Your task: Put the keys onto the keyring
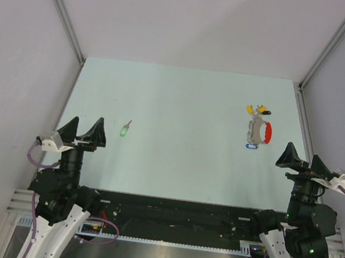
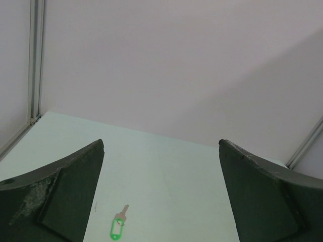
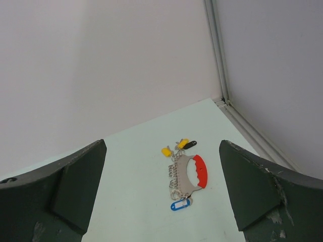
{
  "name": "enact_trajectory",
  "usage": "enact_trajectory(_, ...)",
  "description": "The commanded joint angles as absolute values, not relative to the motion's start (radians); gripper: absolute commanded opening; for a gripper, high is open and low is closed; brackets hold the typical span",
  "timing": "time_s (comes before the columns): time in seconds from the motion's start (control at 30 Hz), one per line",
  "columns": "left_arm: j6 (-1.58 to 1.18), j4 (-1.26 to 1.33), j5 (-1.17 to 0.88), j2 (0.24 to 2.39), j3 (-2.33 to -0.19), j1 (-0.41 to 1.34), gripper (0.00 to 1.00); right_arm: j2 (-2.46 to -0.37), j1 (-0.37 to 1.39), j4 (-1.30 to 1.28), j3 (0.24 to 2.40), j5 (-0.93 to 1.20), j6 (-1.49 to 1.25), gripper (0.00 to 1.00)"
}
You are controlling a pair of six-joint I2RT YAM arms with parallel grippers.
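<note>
Top external: I see left hand point(image 1: 87, 122) and right hand point(image 1: 302, 152) wide open, empty; green-capped silver key point(image 1: 125, 128) well left of grey-red keyring point(image 1: 259, 131).

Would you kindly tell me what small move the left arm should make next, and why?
I would probably ease the left fingers forward and down over the green key. They are open and empty, the key lies loose just ahead of them, and it is far from the keyring on the right.

Green key point(image 2: 117, 229), blue key point(image 3: 180, 204), grey keyring point(image 3: 182, 175) with red and yellow parts
</note>
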State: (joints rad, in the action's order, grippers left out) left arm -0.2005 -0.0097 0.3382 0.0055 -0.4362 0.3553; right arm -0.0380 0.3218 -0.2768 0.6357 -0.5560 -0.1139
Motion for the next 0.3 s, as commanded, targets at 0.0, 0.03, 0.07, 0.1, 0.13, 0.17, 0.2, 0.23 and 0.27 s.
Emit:
enact_trajectory(0.0,-0.158,0.008,0.367,-0.075,-0.454,0.339,1.0,-0.029,0.337,-0.272,0.632,-0.574,-0.107,1.0)
enact_trajectory(0.03,-0.158,-0.021,0.367,-0.068,-0.456,0.339,1.0,-0.029,0.339,-0.272,0.629,-0.572,-0.107,1.0)
enact_trajectory(0.07,-0.158,-0.023,0.367,-0.066,-0.459,0.337,1.0,-0.031,0.337,-0.27,0.627,-0.572,-0.109,1.0)
enact_trajectory(0.1,-0.161,-0.023,0.365,-0.064,-0.459,0.337,1.0,-0.029,0.341,-0.27,0.627,-0.571,-0.109,0.99)
enact_trajectory(0.13,-0.16,-0.023,0.364,-0.064,-0.457,0.337,1.0,-0.029,0.339,-0.268,0.626,-0.571,-0.109,1.0)
enact_trajectory(0.17,-0.16,-0.023,0.362,-0.064,-0.457,0.337,1.0,-0.029,0.339,-0.268,0.627,-0.572,-0.109,1.0)
enact_trajectory(0.2,-0.16,-0.023,0.361,-0.064,-0.457,0.337,1.0,-0.031,0.339,-0.267,0.627,-0.571,-0.11,1.0)
enact_trajectory(0.23,-0.16,-0.023,0.36,-0.06,-0.457,0.337,1.0,-0.029,0.341,-0.267,0.624,-0.571,-0.11,1.0)
enact_trajectory(0.27,-0.16,-0.028,0.357,-0.057,-0.46,0.337,1.0,-0.029,0.342,-0.265,0.626,-0.572,-0.11,1.0)
